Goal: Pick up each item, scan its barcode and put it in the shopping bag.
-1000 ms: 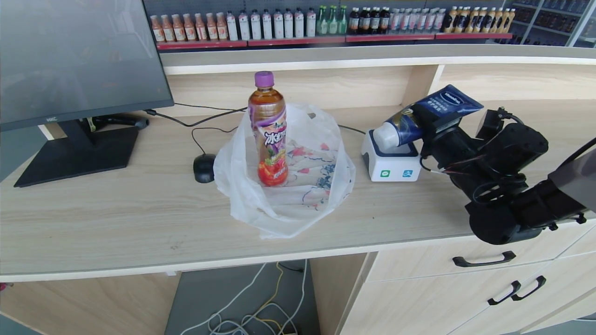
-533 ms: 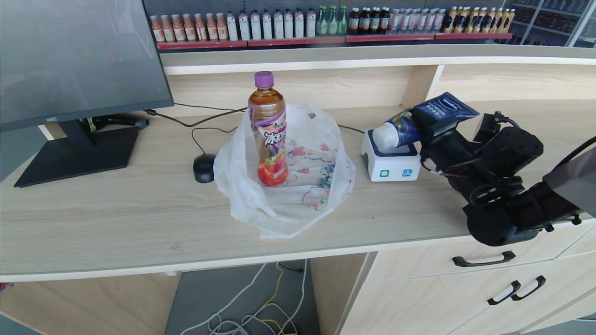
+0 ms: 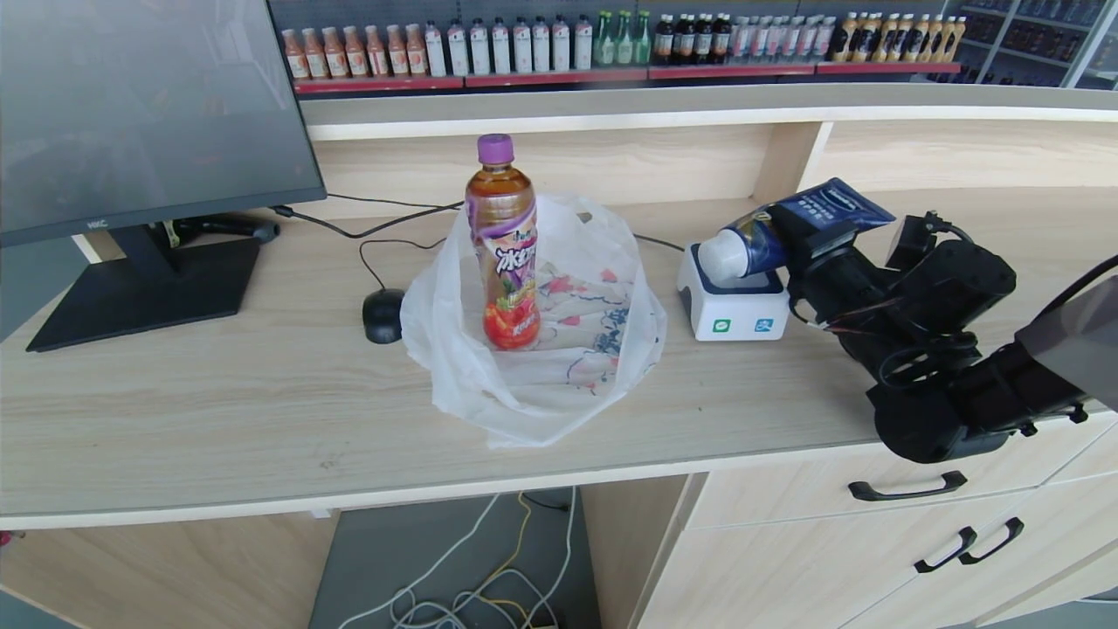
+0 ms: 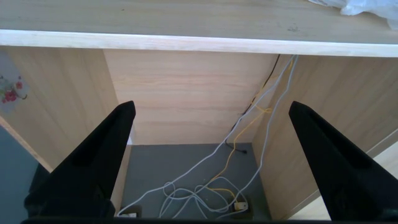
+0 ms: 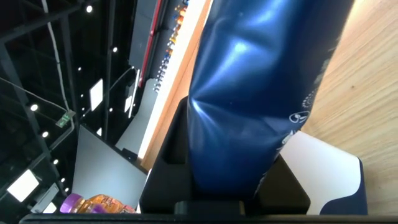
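**mika_r:** Head view: the right gripper (image 3: 810,243) is clamped on the blue tube (image 3: 817,210) and holds it tilted just above the white scanner (image 3: 732,316), white cap end lowest and pointing toward the shopping bag (image 3: 611,349). The bottle (image 3: 502,253) stands upright inside the bag, so I'd say that one's done and the tube is at the scan step.

**dov:** How do you think the tube handles?

**mika_r:** Just guessing, but light, soft and a bit slick. Squeeze hard and it'll dent, or slide out toward the cap. I'd hold it mid-body, where the jaws sit now, not at the flat crimped end.

**dov:** Left wrist view?

**mika_r:** The left gripper (image 4: 210,109) is at counter height, just off the front edge, with its fingers spread wide and nothing in them. Past them there are cables (image 4: 205,193) on the floor.

**dov:** Right wrist view?

**mika_r:** The tube's glossy blue body is pinched between the black jaws, and it looks slightly creased at the grip. A corner of the scanner sits just beyond it, and the bottle's purple cap is at the edge. I can't see the barcode, so I can't tell whether it faces the scanner.
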Motion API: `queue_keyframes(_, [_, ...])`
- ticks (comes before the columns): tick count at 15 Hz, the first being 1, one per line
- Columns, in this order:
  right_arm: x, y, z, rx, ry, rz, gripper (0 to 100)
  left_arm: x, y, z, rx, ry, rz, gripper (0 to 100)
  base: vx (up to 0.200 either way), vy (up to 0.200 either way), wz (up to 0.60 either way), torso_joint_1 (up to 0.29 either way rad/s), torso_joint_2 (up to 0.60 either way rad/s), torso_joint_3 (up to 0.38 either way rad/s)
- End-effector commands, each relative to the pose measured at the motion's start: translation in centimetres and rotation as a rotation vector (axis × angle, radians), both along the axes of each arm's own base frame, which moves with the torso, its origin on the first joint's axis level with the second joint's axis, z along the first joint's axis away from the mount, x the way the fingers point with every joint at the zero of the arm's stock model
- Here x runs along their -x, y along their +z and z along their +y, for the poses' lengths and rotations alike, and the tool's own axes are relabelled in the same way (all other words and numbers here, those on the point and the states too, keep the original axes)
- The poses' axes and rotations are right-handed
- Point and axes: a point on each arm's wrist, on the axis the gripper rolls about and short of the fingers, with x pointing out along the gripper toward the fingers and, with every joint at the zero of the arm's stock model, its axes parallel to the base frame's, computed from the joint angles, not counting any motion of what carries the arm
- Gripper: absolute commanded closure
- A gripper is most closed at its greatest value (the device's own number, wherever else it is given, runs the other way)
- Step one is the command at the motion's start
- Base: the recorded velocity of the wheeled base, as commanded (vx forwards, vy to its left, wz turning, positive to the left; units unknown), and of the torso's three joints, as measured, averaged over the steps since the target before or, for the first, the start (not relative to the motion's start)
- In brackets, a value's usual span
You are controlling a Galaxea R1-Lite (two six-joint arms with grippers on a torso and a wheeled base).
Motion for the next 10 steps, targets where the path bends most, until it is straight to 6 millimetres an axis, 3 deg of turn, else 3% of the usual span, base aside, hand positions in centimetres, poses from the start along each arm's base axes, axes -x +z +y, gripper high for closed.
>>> queue_keyframes(1, [0.0,0.0,0.0,0.0,-0.001,0.0,100,0.0,0.0,0.0,0.0,0.0,0.0,0,0.0,0.0,0.0,0.0,0.0,0.0])
queue_keyframes(6, [0.1,0.2,-0.1,0.027,-0.018,-0.015,100,0.0,0.0,0.0,0.0,0.0,0.0,0,0.0,0.0,0.0,0.0,0.0,0.0])
queue_keyframes(8, [0.6,1.6,0.0,0.032,-0.014,-0.057,100,0.0,0.0,0.0,0.002,-0.001,0.0,0,0.0,0.0,0.0,0.0,0.0,0.0])
queue_keyframes(10, [1.7,4.6,0.5,0.017,0.001,-0.149,100,0.0,0.0,0.0,0.0,0.0,0.0,0,0.0,0.0,0.0,0.0,0.0,0.0])
